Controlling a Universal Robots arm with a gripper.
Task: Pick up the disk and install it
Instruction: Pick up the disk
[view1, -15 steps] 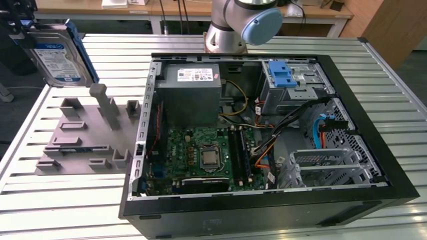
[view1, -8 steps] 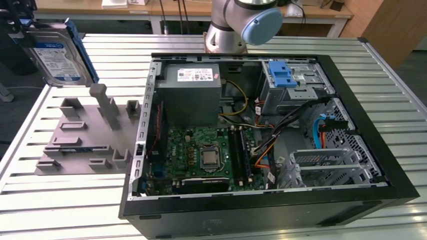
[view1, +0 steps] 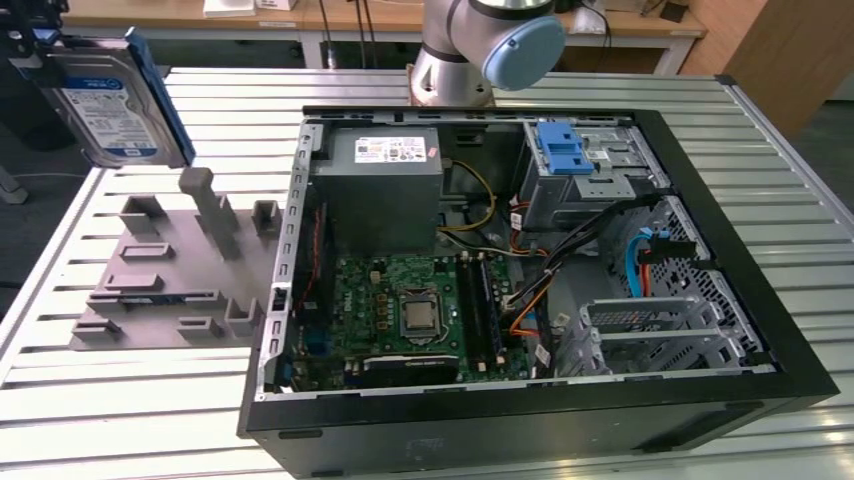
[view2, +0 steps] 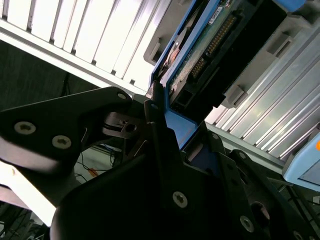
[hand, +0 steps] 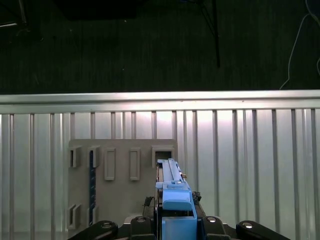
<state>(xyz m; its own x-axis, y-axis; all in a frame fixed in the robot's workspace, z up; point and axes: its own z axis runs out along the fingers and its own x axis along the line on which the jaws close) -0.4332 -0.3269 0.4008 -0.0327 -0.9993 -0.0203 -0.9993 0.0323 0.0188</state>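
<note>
Aloft at the exterior view's left, my gripper (view2: 170, 120) clamps the disk (view1: 114, 95) by its blue carrier, upright above the grey fixture rack (view1: 160, 290) on the table (view1: 134, 420); white-and-blue label outward, print unreadable.

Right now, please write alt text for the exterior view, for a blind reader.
The gripper holds the silver-grey disk in its blue plastic carrier aloft over a grey slotted fixture plate, beside an open black computer case.

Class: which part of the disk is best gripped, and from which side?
Grip the disk across its flat faces at one end of the blue carrier, coming in endwise, as the gripper does: it is thin, so the fingers span it.
</note>
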